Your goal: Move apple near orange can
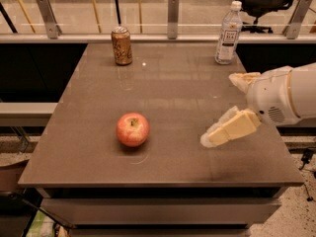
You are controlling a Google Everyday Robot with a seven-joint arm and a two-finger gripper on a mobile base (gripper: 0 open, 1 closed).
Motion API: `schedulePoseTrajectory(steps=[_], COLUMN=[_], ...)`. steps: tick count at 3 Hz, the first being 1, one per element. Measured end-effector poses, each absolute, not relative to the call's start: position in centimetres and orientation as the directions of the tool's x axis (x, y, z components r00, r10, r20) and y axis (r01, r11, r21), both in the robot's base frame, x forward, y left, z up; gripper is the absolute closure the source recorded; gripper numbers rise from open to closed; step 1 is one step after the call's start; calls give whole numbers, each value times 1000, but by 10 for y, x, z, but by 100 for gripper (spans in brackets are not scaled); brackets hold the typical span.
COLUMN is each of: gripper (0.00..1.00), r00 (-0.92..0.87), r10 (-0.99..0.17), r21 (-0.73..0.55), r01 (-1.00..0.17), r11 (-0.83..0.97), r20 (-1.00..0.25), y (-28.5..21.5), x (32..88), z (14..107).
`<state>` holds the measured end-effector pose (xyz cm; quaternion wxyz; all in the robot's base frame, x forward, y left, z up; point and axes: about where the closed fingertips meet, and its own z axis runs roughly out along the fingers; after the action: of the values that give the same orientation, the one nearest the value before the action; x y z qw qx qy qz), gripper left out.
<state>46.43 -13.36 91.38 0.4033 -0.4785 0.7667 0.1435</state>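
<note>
The red-pink apple point(132, 129) sits on the grey-brown table point(168, 83), left of centre and toward the front. The orange can point(121, 45) stands upright at the table's back left, well behind the apple. My gripper point(218, 109) comes in from the right over the table's right side, to the right of the apple and apart from it. Its two pale fingers are spread wide, one point(241, 78) farther back and one point(228, 130) nearer the front. It holds nothing.
A clear plastic water bottle point(228, 33) stands at the back right of the table. A railing with metal posts point(172, 17) runs behind the table. An office chair point(269, 1) stands beyond it at the right.
</note>
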Motion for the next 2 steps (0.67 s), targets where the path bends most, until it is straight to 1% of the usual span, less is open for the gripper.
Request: schedulePoseTrajectory(steps=[1, 2], gripper=[0, 0], r00=[-210, -209], r10=[-594, -593], r21=[-146, -149], r01=[-857, -855], r11=[495, 496], r20=[-777, -777], y=[-118, -118], x=[472, 472], z=[902, 903])
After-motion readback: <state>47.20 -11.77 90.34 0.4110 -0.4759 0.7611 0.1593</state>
